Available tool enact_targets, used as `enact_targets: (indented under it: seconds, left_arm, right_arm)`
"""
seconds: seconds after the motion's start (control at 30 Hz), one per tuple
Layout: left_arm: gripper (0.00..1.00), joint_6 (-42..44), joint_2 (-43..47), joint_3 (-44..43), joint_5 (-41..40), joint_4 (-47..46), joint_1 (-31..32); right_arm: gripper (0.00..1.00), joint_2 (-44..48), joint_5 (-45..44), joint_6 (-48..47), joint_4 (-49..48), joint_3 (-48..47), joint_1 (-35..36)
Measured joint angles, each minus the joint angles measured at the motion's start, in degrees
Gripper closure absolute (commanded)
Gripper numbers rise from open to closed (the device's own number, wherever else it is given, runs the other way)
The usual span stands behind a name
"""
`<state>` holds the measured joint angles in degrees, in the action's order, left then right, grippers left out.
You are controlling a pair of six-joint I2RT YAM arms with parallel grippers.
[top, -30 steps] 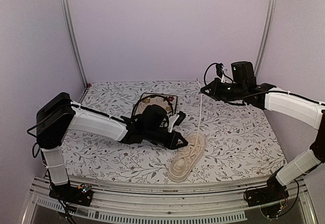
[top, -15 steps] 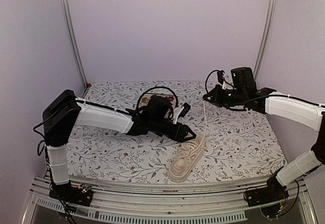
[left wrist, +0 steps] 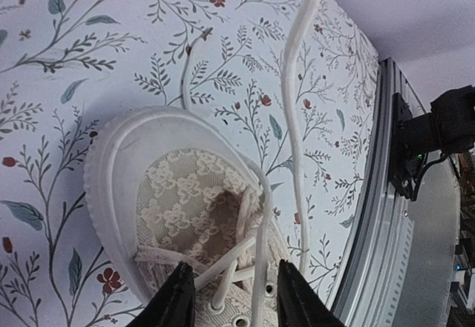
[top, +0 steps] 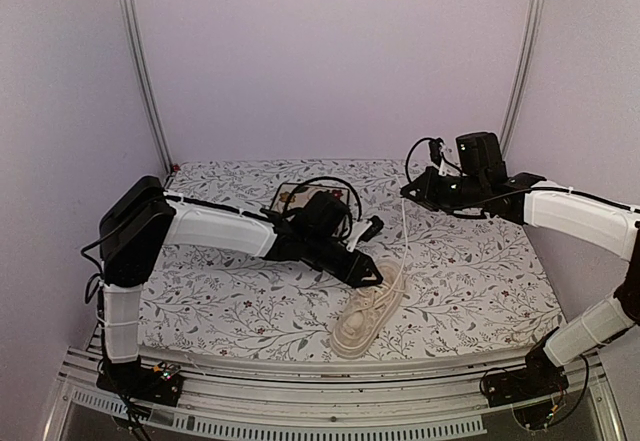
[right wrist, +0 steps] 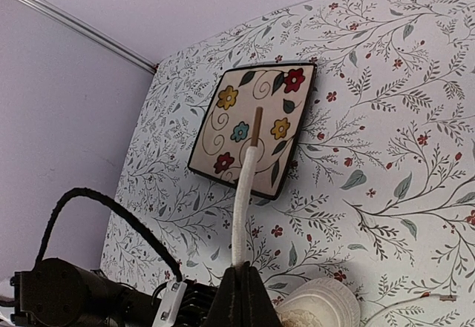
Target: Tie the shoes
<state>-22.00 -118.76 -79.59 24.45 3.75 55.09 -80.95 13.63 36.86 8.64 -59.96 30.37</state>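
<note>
Left wrist view gives you the closest look at the shoe [left wrist: 159,193]: a light low-top with a soft, lacy upper and a firmer rubber rim, so I judge it will slide or tip on the desk [top: 480,261] if you drag on it. It lies near the desk's near edge, a little right of the middle, heel toward the far edge. The laces look thin and limp (expect them to sag once tension goes), so take hold of the free strands close to the top eyelets, not the shoe body.

One lace [right wrist: 243,193] is already lifted. The right gripper [right wrist: 241,273] is pinched tight on it, the tip poking out beyond the pinch, and in the top view the strand runs nearly straight from the shoe up to that gripper. The right arm [top: 570,206] reaches in from the right edge, forearm roughly level, wrist held well above the desk toward the far-right corner. The other lace end [left wrist: 190,64] lies slack on the desk just beyond the heel.

The left gripper [left wrist: 234,268] is spread apart, grasping nothing, its fingers [left wrist: 178,297] straddling the crossed laces at the shoe's opening. The left arm [top: 215,231] stretches low from the near-left corner across the desk, wrist pitched down at the heel, passing over the plate [right wrist: 215,130] by the far edge.
</note>
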Motion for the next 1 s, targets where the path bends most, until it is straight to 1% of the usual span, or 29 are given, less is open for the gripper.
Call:
enact_targets:
  seconds: [0.17, 0.23, 0.37, 0.43, 0.53, 0.63, 0.67, 0.9, 1.0]
  left_arm:
    - [0.65, 0.79, 0.0, -1.09, 2.38, 0.42, 0.0]
    - [0.68, 0.92, 0.0, -1.14, 3.39, 0.48, 0.0]
    - [0.7, 1.29, -0.13, -1.22, 4.48, 1.09, 0.02]
    - [0.76, 1.46, -0.33, -1.46, 4.74, 1.62, 0.02]
    - [0.89, 1.66, -0.7, -2.05, 4.85, 1.88, 0.02]
    - [0.99, 1.84, -0.79, -2.12, 5.07, 1.79, 0.02]
    - [1.0, 1.73, -0.79, -2.12, 5.18, 1.57, 0.02]
    - [1.0, -1.9, -0.79, 1.07, 7.04, -5.07, 0.13]
    - [0.98, -3.43, -0.79, 1.79, 7.8, -7.04, 0.13]
  right_arm:
    - [0.98, -0.02, 0.0, 0.0, -0.02, -0.02, 0.0]
    - [0.98, -0.15, 0.0, -0.02, 0.0, -0.2, 0.0]
    - [0.98, -0.9, 0.02, -0.04, -0.07, -0.94, 0.0]
    - [0.98, -1.16, 0.02, -0.04, -0.04, -1.22, 0.0]
    - [0.98, -1.53, 0.07, -0.04, -0.11, -1.51, 0.0]
    - [0.98, -1.81, 0.09, -0.04, -0.09, -1.57, 0.0]
    - [0.98, -1.95, 0.11, -0.04, -0.11, -1.6, 0.0]
    - [0.98, -3.26, 0.76, 0.04, -0.52, -4.42, 0.0]
    - [0.98, -3.45, 1.25, 0.07, -1.14, -5.46, 0.0]
